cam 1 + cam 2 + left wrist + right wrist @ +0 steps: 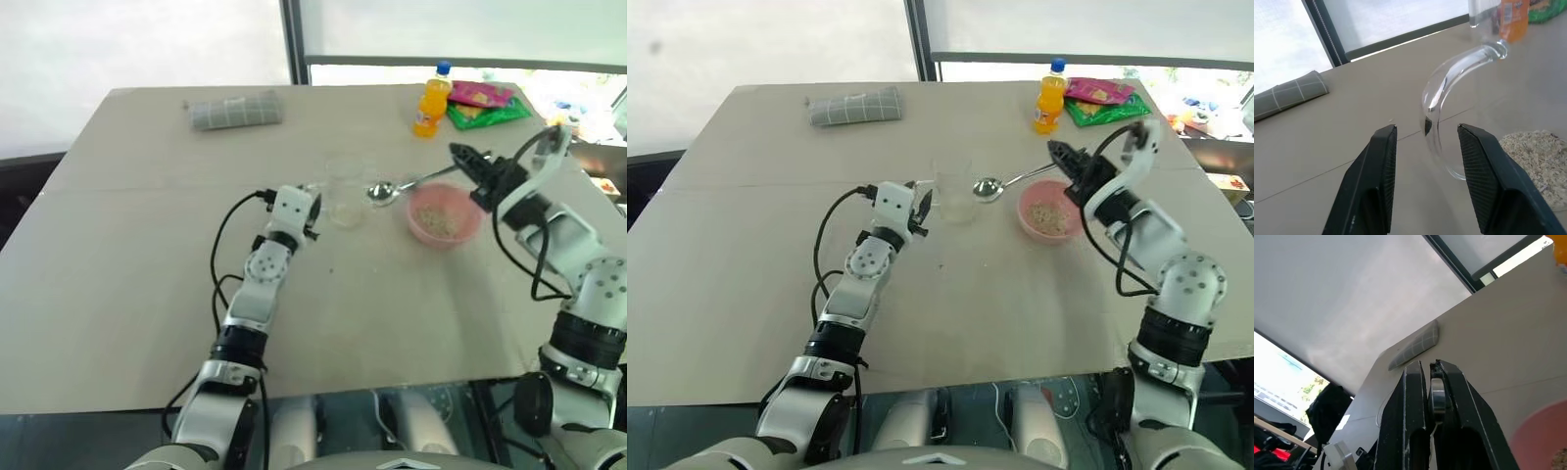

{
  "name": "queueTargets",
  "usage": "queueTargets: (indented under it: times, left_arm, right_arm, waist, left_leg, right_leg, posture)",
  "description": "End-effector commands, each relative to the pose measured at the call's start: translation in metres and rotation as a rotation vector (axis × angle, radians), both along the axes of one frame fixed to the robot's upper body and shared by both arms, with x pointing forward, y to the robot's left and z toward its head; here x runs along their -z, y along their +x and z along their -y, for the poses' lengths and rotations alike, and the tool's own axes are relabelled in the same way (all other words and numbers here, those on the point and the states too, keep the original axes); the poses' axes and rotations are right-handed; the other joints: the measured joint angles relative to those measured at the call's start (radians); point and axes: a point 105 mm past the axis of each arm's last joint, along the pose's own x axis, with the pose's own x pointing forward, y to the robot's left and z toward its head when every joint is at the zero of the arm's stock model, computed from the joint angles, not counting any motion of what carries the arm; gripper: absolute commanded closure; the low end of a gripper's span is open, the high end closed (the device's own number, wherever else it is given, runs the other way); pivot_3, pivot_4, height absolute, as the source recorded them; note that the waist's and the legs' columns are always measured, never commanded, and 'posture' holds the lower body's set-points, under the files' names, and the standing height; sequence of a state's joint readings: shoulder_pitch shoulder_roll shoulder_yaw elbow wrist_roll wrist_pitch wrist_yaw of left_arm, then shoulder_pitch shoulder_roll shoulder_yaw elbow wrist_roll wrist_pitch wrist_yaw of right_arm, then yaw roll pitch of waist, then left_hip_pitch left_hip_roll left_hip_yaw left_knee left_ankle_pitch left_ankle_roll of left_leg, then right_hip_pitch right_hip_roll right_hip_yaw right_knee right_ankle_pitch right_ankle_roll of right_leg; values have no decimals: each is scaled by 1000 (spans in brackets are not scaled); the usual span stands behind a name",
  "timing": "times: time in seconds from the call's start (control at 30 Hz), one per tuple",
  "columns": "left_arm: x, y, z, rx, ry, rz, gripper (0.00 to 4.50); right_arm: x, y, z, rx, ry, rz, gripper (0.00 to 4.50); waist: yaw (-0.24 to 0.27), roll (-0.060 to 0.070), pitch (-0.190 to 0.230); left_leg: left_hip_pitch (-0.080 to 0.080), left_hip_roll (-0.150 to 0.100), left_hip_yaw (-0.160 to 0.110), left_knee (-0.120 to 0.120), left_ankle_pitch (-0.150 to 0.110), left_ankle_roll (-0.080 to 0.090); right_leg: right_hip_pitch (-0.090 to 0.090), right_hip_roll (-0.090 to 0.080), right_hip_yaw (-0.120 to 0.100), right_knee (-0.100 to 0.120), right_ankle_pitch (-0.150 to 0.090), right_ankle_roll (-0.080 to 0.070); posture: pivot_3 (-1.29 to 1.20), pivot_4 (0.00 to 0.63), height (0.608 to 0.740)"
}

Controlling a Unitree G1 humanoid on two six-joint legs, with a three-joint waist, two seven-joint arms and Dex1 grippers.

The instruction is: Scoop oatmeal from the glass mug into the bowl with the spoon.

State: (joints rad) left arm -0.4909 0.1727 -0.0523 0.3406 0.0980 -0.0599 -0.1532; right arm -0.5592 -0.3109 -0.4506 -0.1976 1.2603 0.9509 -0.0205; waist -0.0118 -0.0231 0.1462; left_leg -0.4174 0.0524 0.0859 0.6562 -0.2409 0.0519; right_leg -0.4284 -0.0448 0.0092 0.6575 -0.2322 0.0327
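While the oatmeal [1049,214] is sitting in the pink bowl [1029,224], your spoon [988,187] is hanging between it and the glass mug [954,195]. You're pinching the spoon's handle tight in your right gripper [1058,152], and your left gripper [1426,142] is sitting with its fingers [1380,161] apart around the mug's handle.

I see a beige table [147,294] carrying a folded grey checked cloth [236,110] near its far left, an orange drink bottle [431,101] and bright snack packets [485,104] at the far right; mid-table stand the clear glass mug [954,192] and, just right of it, the pink bowl [445,216] with oatmeal [440,217] inside
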Motion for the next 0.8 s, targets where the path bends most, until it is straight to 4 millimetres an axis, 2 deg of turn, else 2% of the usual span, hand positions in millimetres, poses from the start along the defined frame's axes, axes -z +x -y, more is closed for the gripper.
queueTargets:
  times: [0.03, 0.37, 0.47, 0.53, 0.67, 0.8]
  left_arm:
    - [-14, 1, 6, 19, 17, 60, 2532]
    - [-23, 4, 5, 8, -11, 93, 2532]
    - [-24, 4, 4, 3, -11, 104, 3360]
    - [-24, 4, 4, 4, -12, 103, 4365]
    - [-22, 3, 5, 19, -22, 90, 4440]
    - [-21, 3, 6, 21, -104, 61, 4440]
  right_arm:
    - [-12, -2, 5, 10, 16, 45, 4500]
    - [-9, -2, 2, 10, 8, 43, 4500]
    - [-9, -2, 3, 13, 3, 43, 4500]
    - [-9, -2, 3, 15, -1, 43, 4500]
    - [-13, -1, 6, 36, -9, 55, 4500]
    - [-22, 3, 11, 64, -9, 79, 4500]
  waist:
    - [-1, 0, 0]
    - [-1, 0, 0]
    - [-1, 0, 0]
    - [0, 0, 0]
    - [-5, 1, 0]
    - [-2, 1, 0]
  left_leg:
    - [0, 0, 0, 0, 0, 0]
    - [0, 1, 0, 0, 0, 0]
    - [0, 1, 0, 0, 0, 0]
    - [0, 1, 0, 0, 0, 0]
    - [1, 1, 2, 0, 0, 0]
    - [1, 1, 1, 0, 0, 0]
  right_leg:
    - [0, 0, 0, 0, 0, 0]
    - [0, 0, 0, 0, 0, 1]
    - [0, 0, 0, 0, 0, 1]
    - [0, 0, 0, 0, 0, 1]
    - [0, 0, 2, 0, 1, 1]
    - [0, 1, 2, 0, 1, 1]
  posture:
    - [0, 150, 740]
    - [0, 150, 740]
    - [0, 150, 740]
    - [0, 150, 740]
    - [0, 150, 740]
    - [0, 150, 740]
